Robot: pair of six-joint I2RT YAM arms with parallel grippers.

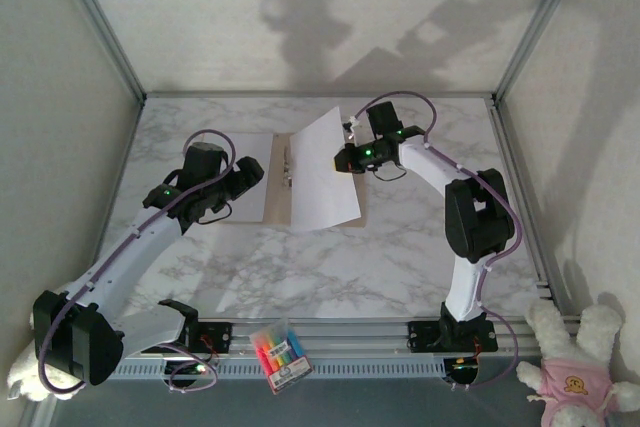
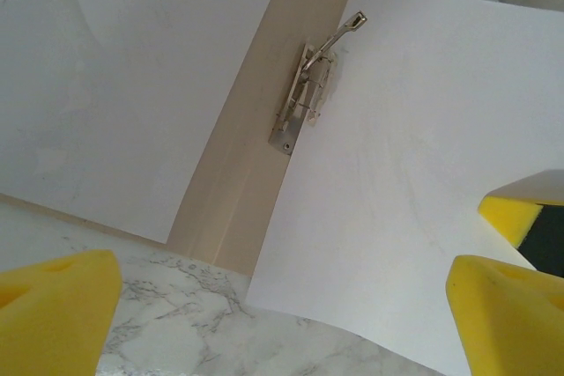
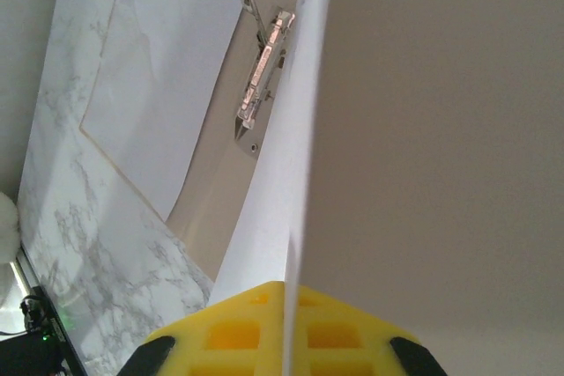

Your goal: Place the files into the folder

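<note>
Midway across the surface [image 1: 300,267], found the folder [image 1: 279,187] open, one file [image 1: 258,147] flat on its left leaf. Saw right gripper [image 1: 346,158] clenched on second file's [image 1: 322,177] lifted edge, left gripper [image 1: 252,173] released above the first.

Marble table [image 1: 330,267], white with grey veins, bounded by a metal rail [image 1: 350,332] along its near edge. One thing lies directly on it: the folder [image 1: 280,202], open and flat at the far centre, crease running near to far, with a metal clip [image 1: 289,169] beside the crease (left sheet [image 1: 250,175] flat on its left leaf, right sheet [image 1: 325,172] tilted up over the right). Near half: bare marble. A marker pack [image 1: 280,355] rests on the rail, near centre.
</note>
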